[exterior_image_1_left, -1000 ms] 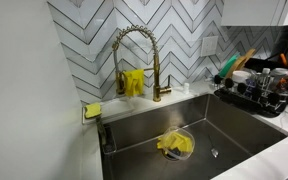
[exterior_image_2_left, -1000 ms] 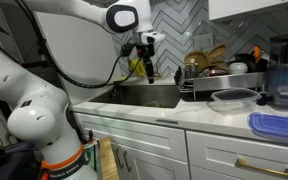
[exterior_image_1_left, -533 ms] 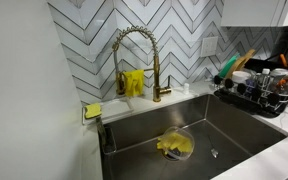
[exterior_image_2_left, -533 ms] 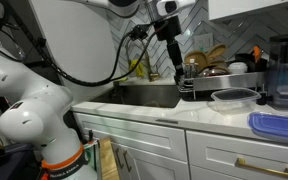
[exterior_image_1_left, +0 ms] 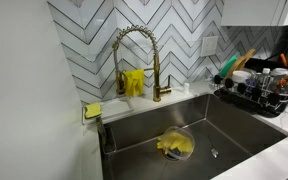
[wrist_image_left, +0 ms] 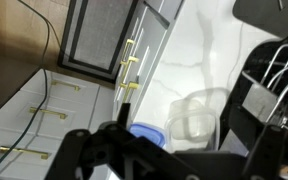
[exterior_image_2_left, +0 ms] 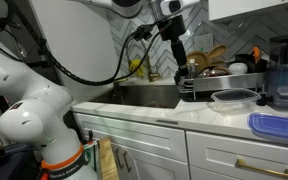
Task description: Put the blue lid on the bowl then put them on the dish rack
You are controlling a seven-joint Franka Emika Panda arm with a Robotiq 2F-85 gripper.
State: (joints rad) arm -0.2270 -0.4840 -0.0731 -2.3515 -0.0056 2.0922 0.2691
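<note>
The blue lid [exterior_image_2_left: 278,125] lies flat on the white counter near its front edge; it also shows in the wrist view [wrist_image_left: 147,133]. The clear plastic bowl [exterior_image_2_left: 234,98] stands on the counter beyond the lid, and beside the lid in the wrist view [wrist_image_left: 194,118]. The black wire dish rack [exterior_image_2_left: 216,82] holds dishes and upright utensils beside the sink; it also shows in an exterior view [exterior_image_1_left: 260,92]. My gripper [exterior_image_2_left: 175,52] hangs in the air above the sink's edge next to the rack, apart from lid and bowl. In the wrist view my gripper [wrist_image_left: 174,150] is open and empty.
A gold faucet [exterior_image_1_left: 136,58] stands behind the steel sink [exterior_image_1_left: 134,150], which holds a yellow cloth [exterior_image_1_left: 174,145] near the drain. A yellow sponge [exterior_image_1_left: 92,110] sits on the sink's corner. White cabinets with gold handles [exterior_image_2_left: 259,162] lie below the counter.
My arm has swung from over the faucet towards the dish rack and risen a little. Lid, bowl and rack have not moved.
</note>
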